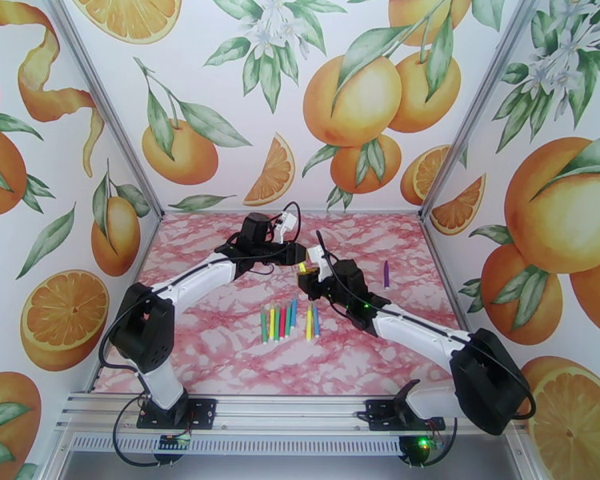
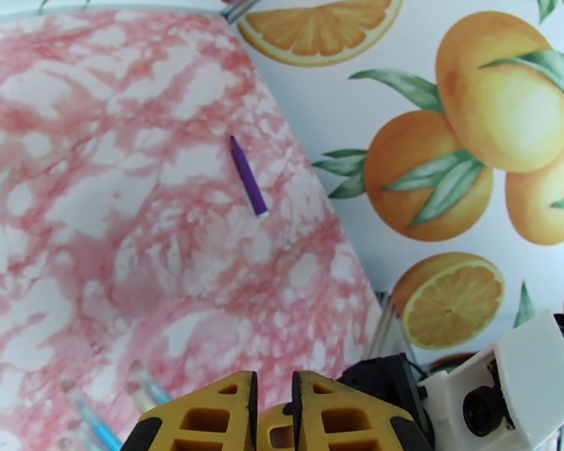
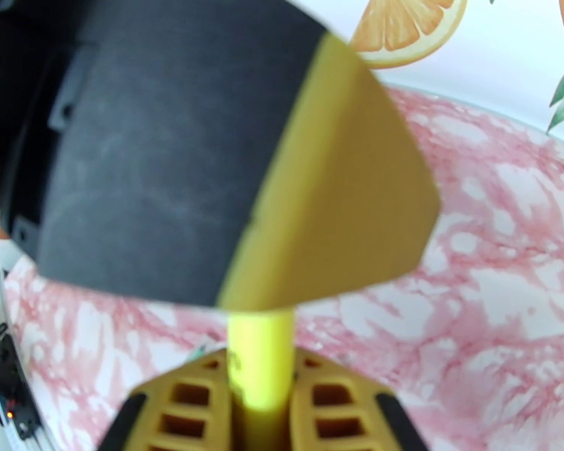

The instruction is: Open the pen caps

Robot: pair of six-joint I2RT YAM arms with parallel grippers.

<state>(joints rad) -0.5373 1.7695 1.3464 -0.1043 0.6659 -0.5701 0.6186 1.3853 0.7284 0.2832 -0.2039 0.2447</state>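
A yellow pen (image 3: pixel 261 347) is held above the table's middle, and both grippers are shut on it. My right gripper (image 3: pixel 261 364) clamps its near end. Its far end runs into my left gripper (image 1: pixel 298 258), whose black and yellow finger (image 3: pixel 229 159) looms close in the right wrist view. In the left wrist view the left gripper (image 2: pixel 274 379) has its jaws nearly together. The held pen's cap is hidden by the fingers. In the top view my right gripper (image 1: pixel 310 275) meets the left one tip to tip. Several capped pens (image 1: pixel 288 320) lie in a row below them.
A purple pen (image 1: pixel 386 274) lies alone to the right, also in the left wrist view as the purple pen (image 2: pixel 248 176). The pink marbled table (image 1: pixel 220 354) is walled by orange-print panels (image 1: pixel 220 114). The right wrist camera (image 2: pixel 500 392) sits close beside the left fingers.
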